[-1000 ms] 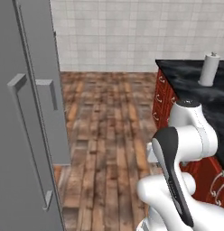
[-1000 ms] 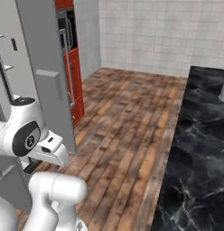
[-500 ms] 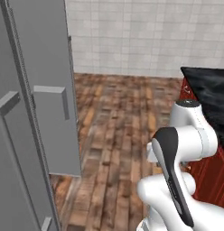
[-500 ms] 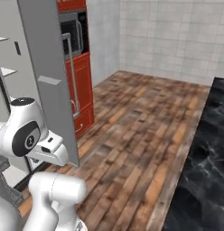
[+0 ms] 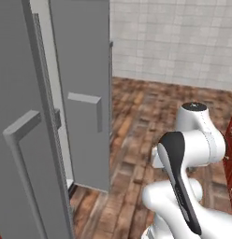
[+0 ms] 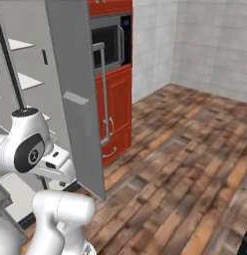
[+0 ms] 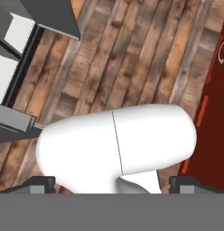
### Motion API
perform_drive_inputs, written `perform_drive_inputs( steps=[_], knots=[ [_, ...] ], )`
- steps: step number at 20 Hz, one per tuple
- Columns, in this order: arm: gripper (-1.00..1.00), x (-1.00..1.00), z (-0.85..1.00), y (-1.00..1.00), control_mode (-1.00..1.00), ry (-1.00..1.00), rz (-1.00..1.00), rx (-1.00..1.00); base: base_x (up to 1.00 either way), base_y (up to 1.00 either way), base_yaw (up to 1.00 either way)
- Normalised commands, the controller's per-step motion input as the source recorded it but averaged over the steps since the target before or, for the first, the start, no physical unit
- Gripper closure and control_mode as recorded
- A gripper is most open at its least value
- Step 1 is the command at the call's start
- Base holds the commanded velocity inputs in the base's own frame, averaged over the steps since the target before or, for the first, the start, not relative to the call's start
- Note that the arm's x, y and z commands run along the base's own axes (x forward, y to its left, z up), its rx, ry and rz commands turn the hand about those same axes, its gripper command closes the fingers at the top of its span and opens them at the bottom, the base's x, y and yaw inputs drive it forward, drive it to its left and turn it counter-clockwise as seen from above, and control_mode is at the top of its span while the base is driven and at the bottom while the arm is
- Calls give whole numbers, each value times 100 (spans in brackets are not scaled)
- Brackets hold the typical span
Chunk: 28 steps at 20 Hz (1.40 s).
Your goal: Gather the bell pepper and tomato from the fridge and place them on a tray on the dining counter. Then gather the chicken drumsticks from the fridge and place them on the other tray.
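The fridge [image 5: 85, 93] stands at the left with its grey steel doors swung open, a bar handle [image 5: 24, 135] close in front. From the right base view I see the door's edge [image 6: 75, 99] and pale inner shelves [image 6: 21, 79] behind my arm. In the hand view the gripper [image 7: 114, 185] points down at the wood floor, its two dark fingertips [image 7: 41, 182] far apart, open and holding nothing. A corner of the fridge [image 7: 55, 18] shows at that view's upper left. The bell pepper, tomato, chicken drumsticks, both trays and the dining counter are out of view.
Red cabinets [image 6: 115, 109] with a built-in oven [image 6: 110, 45] stand right of the fridge. A red cabinet front [image 7: 213, 113] lies close to the hand's right. Brown plank floor [image 6: 185, 149] stretches to the white tiled wall [image 5: 174, 42].
The whole picture has shifted: the base has swung toward the fridge, which now looms larger, and the black counter has slid out on the right. The folded arm and open gripper look unchanged.
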Motion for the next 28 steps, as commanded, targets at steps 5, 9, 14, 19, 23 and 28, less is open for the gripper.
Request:
perform_drive_inputs(
  steps=[5, 9, 14, 19, 23, 28],
  knots=[
    [-100, 0, 0, 0, 100, 0, 0, 0, 77, 13, 45],
    [-100, 0, 0, 0, 100, 0, 0, 0, 84, 1, 49],
    [-100, 0, 0, 0, 100, 0, 0, 0, 90, 0, 50],
    [-100, 0, 0, 0, 100, 0, 0, 0, 89, 0, 50],
    [-100, 0, 0, 0, 100, 0, 0, 0, 65, -1, 54],
    [-100, 0, 0, 0, 100, 0, 0, 0, 37, -18, 57]
  ],
)
